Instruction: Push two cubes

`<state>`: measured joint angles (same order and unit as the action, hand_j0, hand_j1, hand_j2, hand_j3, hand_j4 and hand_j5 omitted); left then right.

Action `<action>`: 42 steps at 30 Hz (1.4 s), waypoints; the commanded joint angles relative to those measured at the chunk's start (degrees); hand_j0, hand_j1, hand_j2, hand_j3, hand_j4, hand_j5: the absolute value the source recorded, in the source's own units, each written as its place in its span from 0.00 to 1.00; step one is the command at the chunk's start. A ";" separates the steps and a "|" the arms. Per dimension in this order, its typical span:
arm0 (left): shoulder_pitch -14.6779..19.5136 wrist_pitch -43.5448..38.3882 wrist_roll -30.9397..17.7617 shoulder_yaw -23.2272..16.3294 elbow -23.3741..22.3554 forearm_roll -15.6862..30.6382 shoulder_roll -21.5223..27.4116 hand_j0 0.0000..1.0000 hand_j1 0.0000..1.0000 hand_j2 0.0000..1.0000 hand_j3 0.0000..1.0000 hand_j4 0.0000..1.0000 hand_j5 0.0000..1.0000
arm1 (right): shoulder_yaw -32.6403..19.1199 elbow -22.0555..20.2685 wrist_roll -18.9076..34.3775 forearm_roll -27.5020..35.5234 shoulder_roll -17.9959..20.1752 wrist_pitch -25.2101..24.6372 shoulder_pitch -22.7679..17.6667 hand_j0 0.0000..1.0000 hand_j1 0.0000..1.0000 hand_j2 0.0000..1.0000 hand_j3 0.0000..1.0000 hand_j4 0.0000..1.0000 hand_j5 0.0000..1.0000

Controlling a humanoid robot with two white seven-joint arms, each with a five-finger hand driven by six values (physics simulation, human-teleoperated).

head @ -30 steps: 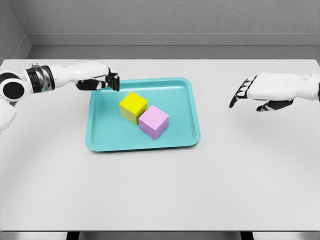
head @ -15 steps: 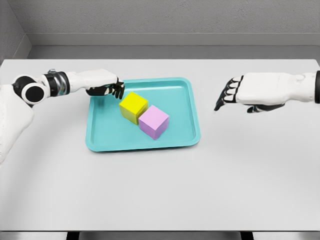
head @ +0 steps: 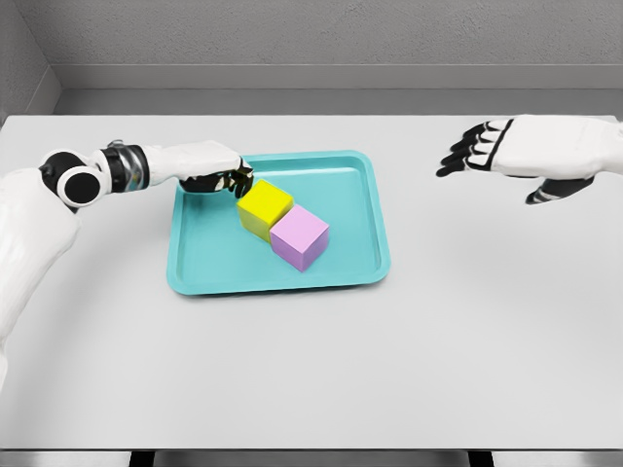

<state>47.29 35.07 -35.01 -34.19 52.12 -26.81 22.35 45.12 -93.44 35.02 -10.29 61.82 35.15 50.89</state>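
While its curled fingers press against the far-left face of the yellow cube (head: 264,208), the left robot hand (head: 222,179) reaches over the rim of the teal tray (head: 209,277) on the tabletop (head: 311,370), the yellow block touching the pink cube (head: 300,236) beside it. Both blocks look rigid and light, likely to slide easily if pushed squarely on a flat side. The right robot hand (head: 496,146) hovers well apart, fingers spread, holding nothing.

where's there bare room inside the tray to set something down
Free: the tray floor right of the pink cube, and the front-left strip below the yellow cube. Crowded: the back-left corner, where the left hand meets the yellow cube.
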 commanded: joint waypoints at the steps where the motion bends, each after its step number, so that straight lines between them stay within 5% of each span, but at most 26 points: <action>1: 0.09 -0.07 0.01 0.00 0.09 0.26 -0.02 0.32 0.32 0.32 0.32 0.32 0.32 | -0.12 0.45 -0.02 0.27 0.32 -0.15 0.00 1.00 1.00 1.00 1.00 1.00 1.00; 24: 0.97 -0.07 0.01 0.09 1.58 -6.94 -2.75 0.26 0.26 0.26 0.26 0.26 0.26 | -0.03 3.00 -0.02 0.36 0.59 -0.15 -0.09 1.00 1.00 1.00 1.00 1.00 1.00; 28: 1.05 -0.07 0.01 2.64 1.06 -6.86 -1.87 0.35 0.35 0.35 0.35 0.35 0.35 | -0.20 3.00 -0.02 0.45 1.38 -0.15 0.00 1.00 1.00 1.00 1.00 1.00 1.00; 34: 1.84 -0.07 0.01 4.75 1.41 -6.24 -0.29 0.47 0.47 0.47 0.47 0.47 0.47 | -2.31 2.83 -0.02 3.00 7.52 -0.15 0.35 1.00 1.00 1.00 1.00 1.00 1.00; 35: 2.02 -0.07 0.01 5.28 1.67 -3.70 2.61 0.61 0.61 0.61 0.61 0.61 0.61 | -3.28 2.83 -0.02 3.00 9.29 -0.15 0.35 1.00 1.00 1.00 1.00 1.00 1.00; 37: 1.14 -0.07 0.01 6.68 1.59 12.11 12.80 0.97 0.97 0.97 0.97 0.97 0.97 | -3.72 2.92 -0.02 3.00 10.17 -0.15 0.26 1.00 1.00 1.00 1.00 1.00 1.00; 38: -0.87 -0.07 0.01 6.86 0.97 23.80 18.87 1.00 1.00 1.00 1.00 1.00 1.00 | -3.72 2.92 -0.02 3.26 10.17 -0.15 0.09 1.00 1.00 1.00 1.00 1.00 1.00; 39: -4.39 -0.07 0.01 6.77 0.36 26.63 20.10 1.00 1.00 1.00 1.00 1.00 1.00 | -3.81 2.92 -0.02 3.26 10.25 -0.15 0.09 1.00 1.00 1.00 1.00 1.00 1.00; 42: -5.10 -0.07 0.01 6.68 -2.45 26.98 19.49 1.00 1.00 1.00 1.00 1.00 1.00 | -4.69 2.65 -0.02 3.35 10.61 -0.15 0.35 1.00 1.00 1.00 1.00 1.00 1.00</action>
<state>42.10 35.15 -35.02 -27.72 51.24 -4.88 39.61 40.98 -90.67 35.03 -7.32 71.84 35.15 51.15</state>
